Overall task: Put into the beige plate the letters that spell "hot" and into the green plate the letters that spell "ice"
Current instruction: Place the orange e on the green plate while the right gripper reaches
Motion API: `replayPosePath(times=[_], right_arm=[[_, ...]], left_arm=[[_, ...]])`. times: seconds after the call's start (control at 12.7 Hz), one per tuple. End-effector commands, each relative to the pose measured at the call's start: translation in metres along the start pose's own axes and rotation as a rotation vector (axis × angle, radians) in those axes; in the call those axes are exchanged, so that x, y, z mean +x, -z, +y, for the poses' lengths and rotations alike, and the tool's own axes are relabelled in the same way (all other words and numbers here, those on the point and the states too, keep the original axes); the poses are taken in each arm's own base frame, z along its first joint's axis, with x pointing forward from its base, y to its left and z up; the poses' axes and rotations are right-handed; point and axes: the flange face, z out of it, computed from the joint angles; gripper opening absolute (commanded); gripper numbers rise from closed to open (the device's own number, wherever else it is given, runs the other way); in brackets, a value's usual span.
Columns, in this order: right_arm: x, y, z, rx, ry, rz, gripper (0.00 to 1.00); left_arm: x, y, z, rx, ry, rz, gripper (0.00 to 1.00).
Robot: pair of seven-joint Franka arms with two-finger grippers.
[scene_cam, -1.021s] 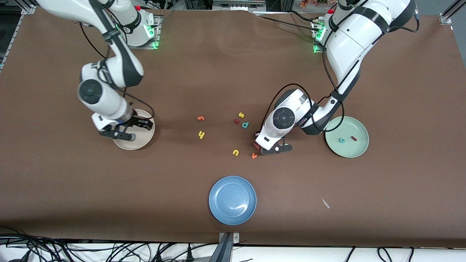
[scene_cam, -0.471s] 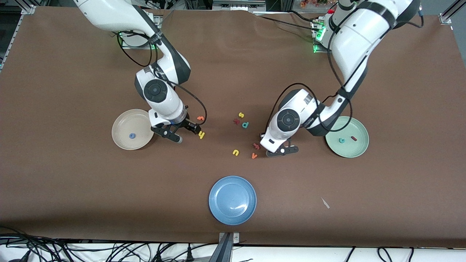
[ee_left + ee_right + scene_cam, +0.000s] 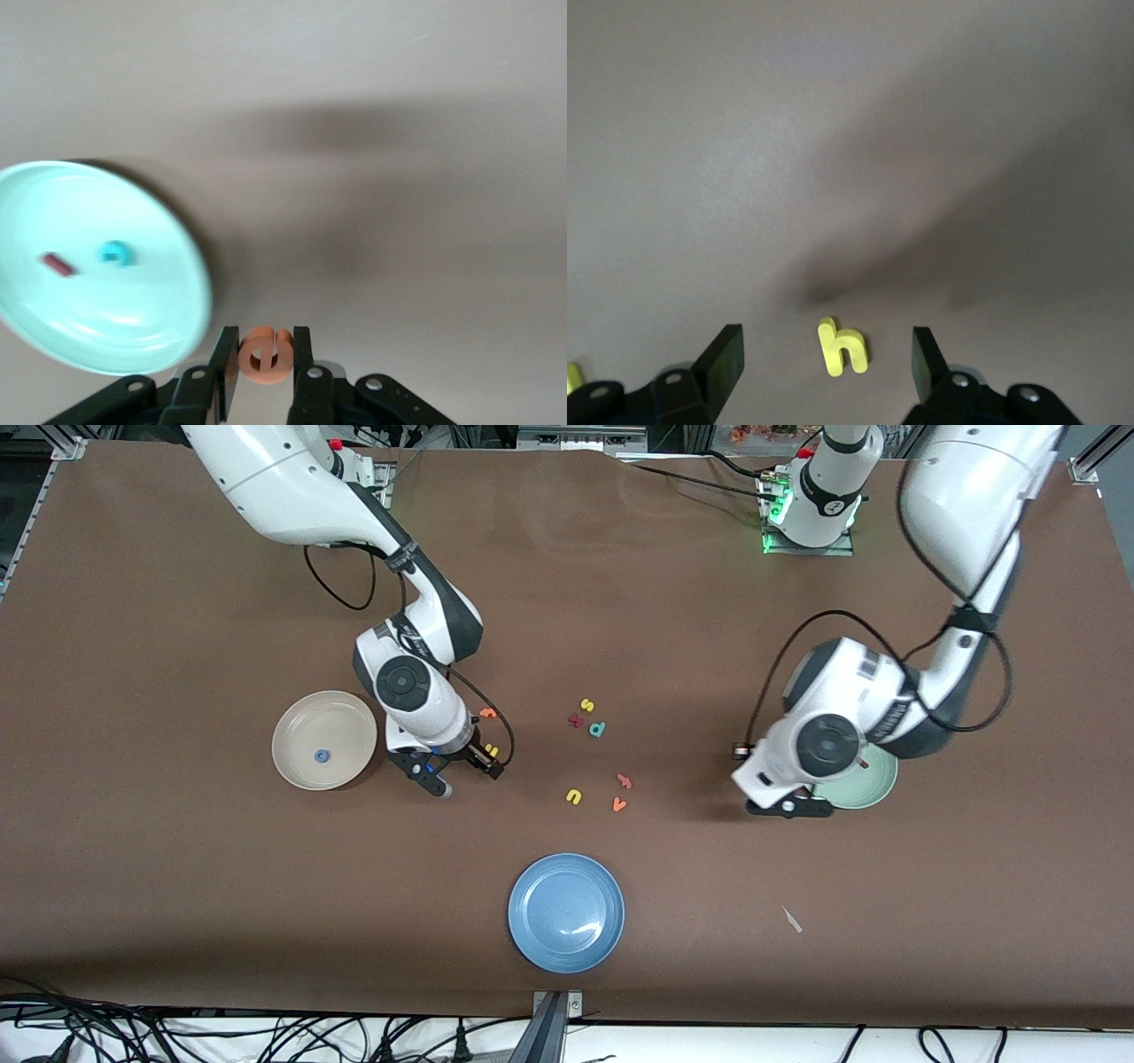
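Observation:
My left gripper (image 3: pixel 265 343) is shut on the orange e (image 3: pixel 266 358) and hangs over the table just beside the green plate (image 3: pixel 133 328). In that plate lie the dark red i (image 3: pixel 58 264) and the teal c (image 3: pixel 116 254). In the front view the left gripper (image 3: pixel 788 807) and its wrist cover most of the green plate (image 3: pixel 873 784). My right gripper (image 3: pixel 826 343) is open and low over the yellow h (image 3: pixel 842 348), one finger on either side. The right gripper (image 3: pixel 462 775) is beside the beige plate (image 3: pixel 292 726), which holds the blue o (image 3: pixel 322 756). The orange t (image 3: pixel 487 713) lies by the h (image 3: pixel 493 751).
A blue plate (image 3: pixel 532 886) sits nearest the front camera. Loose letters lie mid-table: yellow s (image 3: pixel 586 705), teal d (image 3: pixel 598 730), a dark red one (image 3: pixel 576 721), yellow u (image 3: pixel 574 796), orange v (image 3: pixel 619 804), a reddish one (image 3: pixel 624 781). A white scrap (image 3: pixel 791 919) lies toward the left arm's end.
The right gripper left the beige plate, where the blue o now lies, and came down over the yellow h. The left gripper carried the orange e from the loose letters to the green plate's edge.

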Motion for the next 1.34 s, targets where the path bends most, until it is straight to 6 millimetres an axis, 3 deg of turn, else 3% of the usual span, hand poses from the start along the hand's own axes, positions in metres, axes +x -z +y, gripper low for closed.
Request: replayPosePath(times=[0.0,0.24,0.47,0.55,0.71,0.79,0.94,1.1,1.26], right_arm=[[-0.012,-0.018,-0.009,-0.022,-0.029,0.02,0.85],[-0.014,-0.025,-0.008,-0.037,-0.036,0.037,0.85],[-0.016,-0.032,-0.006,-0.042,-0.022,0.045,0.64],[-0.017,-0.035,-0.007,-0.034,-0.021,0.045,0.61],[-0.024,-0.039,-0.008,-0.032,-0.037,0.044,0.54],[-0.025,-0.039,-0.008,-0.03,-0.036,0.045,0.53],[-0.025,-0.04,-0.008,-0.023,-0.034,0.046,0.39],[-0.026,-0.041,-0.007,-0.026,-0.029,0.045,0.2],[-0.025,-0.039,-0.004,-0.033,0.006,0.044,0.1]], left_arm=[[-0.002,-0.022,-0.066,-0.028,-0.092,-0.065,0.06],[-0.006,-0.069,-0.125,-0.029,-0.143,-0.136,0.06],[-0.008,-0.098,-0.141,-0.025,-0.154,-0.159,0.1],[-0.009,-0.102,-0.144,-0.029,-0.151,-0.163,0.2],[-0.009,-0.098,-0.144,-0.027,-0.152,-0.157,0.93],[-0.008,-0.089,-0.143,-0.023,-0.149,-0.146,0.99],[-0.01,-0.058,-0.137,-0.019,-0.152,-0.108,1.0],[-0.015,-0.01,-0.133,0.0,-0.149,-0.067,1.0],[-0.018,0.043,-0.128,0.0,-0.156,-0.055,1.0]])
